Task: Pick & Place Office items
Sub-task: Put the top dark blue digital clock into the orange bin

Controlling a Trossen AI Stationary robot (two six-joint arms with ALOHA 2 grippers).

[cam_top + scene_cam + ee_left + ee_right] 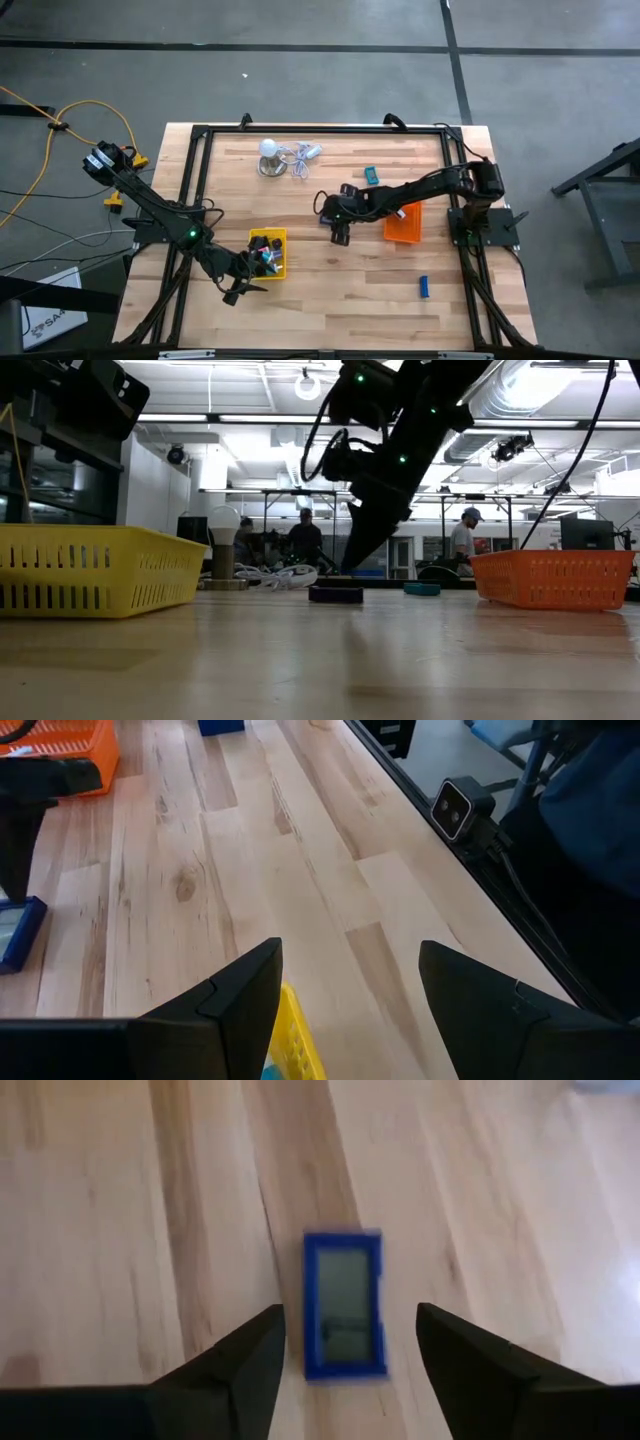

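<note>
Worktop [330, 300]: You are looking at a pale wooden plank surface inside a black frame, with one dark arm coming in from each side.

Right gripper [345, 1342]: Your right arm reaches from the right edge toward the middle of the worktop. Its fingers [250, 1365] stand apart and hold nothing. From its wrist camera you see a blue item between them.

Blue framed item [345, 1318]: A small flat rectangle with a blue rim and a paler centre lies flat on the wood, in line with the gap between the right fingers. You cannot tell whether they touch it.

Left gripper [350, 995]: Your left arm comes in from the left edge and hangs at the near corner of the yellow tray. Its fingers [245, 995] stand apart, with nothing between them.

Yellow tray [253, 238]: It sits left of centre and holds several small mixed-colour office items [268, 254].

Orange tray [402, 232]: It sits right of centre, just beside the right arm.

Teal item [371, 174]: It lies on bare wood near the far edge.

Blue block [423, 287]: It lies alone near the right front of the worktop.

White dome with cord [269, 150]: It stands near the far edge, its pale cord coiled beside it.

Background: In the low view, people stand far off in the room behind.
</note>
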